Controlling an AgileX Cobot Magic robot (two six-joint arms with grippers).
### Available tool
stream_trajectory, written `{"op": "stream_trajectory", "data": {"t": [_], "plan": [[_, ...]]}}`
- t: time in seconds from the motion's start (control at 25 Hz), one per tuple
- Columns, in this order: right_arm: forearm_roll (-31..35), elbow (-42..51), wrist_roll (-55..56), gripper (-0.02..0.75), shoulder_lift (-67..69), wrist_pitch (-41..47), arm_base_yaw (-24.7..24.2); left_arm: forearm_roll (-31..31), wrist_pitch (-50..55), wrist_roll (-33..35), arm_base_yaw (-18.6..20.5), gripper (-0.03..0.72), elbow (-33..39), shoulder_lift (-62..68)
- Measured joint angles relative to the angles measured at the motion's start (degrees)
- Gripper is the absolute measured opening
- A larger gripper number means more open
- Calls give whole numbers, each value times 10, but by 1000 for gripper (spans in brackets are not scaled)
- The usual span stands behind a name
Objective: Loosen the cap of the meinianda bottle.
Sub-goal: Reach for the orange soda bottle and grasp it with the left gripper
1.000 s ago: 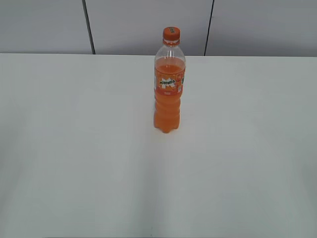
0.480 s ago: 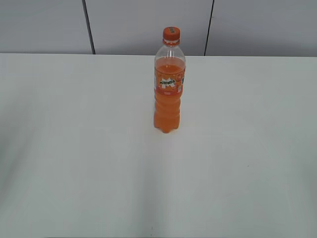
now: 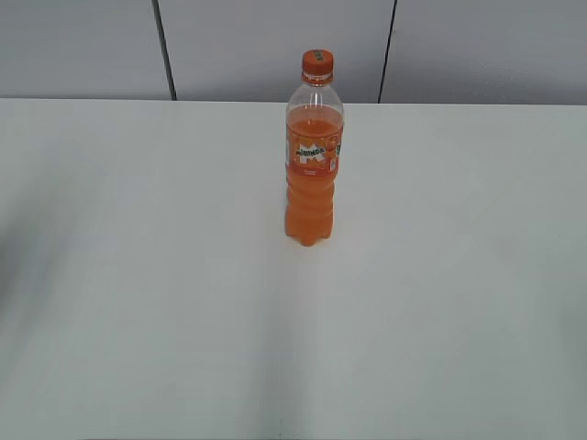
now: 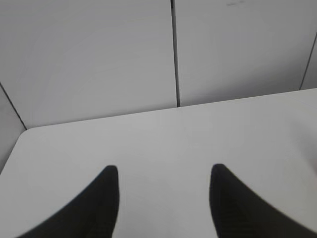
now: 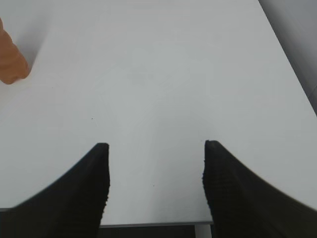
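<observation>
The meinianda bottle (image 3: 313,165) stands upright on the white table (image 3: 147,275), a little behind the middle, with its orange label facing me. The orange cap (image 3: 317,62) sits on its neck. Neither gripper shows in the exterior view. In the left wrist view my left gripper (image 4: 163,171) is open and empty over bare table near the back wall. In the right wrist view my right gripper (image 5: 154,146) is open and empty near the table's front edge; the bottle's orange base (image 5: 11,62) shows at the far left, well apart from the jaws.
Grey wall panels (image 3: 275,46) with dark seams stand behind the table. The table's rounded back left corner (image 4: 25,131) shows in the left wrist view. Its front edge (image 5: 153,224) and right edge (image 5: 292,64) show in the right wrist view.
</observation>
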Motion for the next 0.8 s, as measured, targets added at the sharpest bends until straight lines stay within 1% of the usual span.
{"op": "stream_trajectory", "data": {"t": [0.08, 0.24, 0.48, 0.8], "plan": [[0, 0, 0, 451, 0, 0, 0, 0, -19, 0, 0, 363, 0, 33], [0, 0, 0, 451, 0, 0, 0, 0, -55, 0, 0, 351, 0, 57], [0, 0, 0, 451, 0, 0, 0, 5, -146, 0, 0, 349, 0, 96], [0, 0, 0, 451, 0, 0, 0, 5, -227, 0, 0, 347, 0, 174]]}}
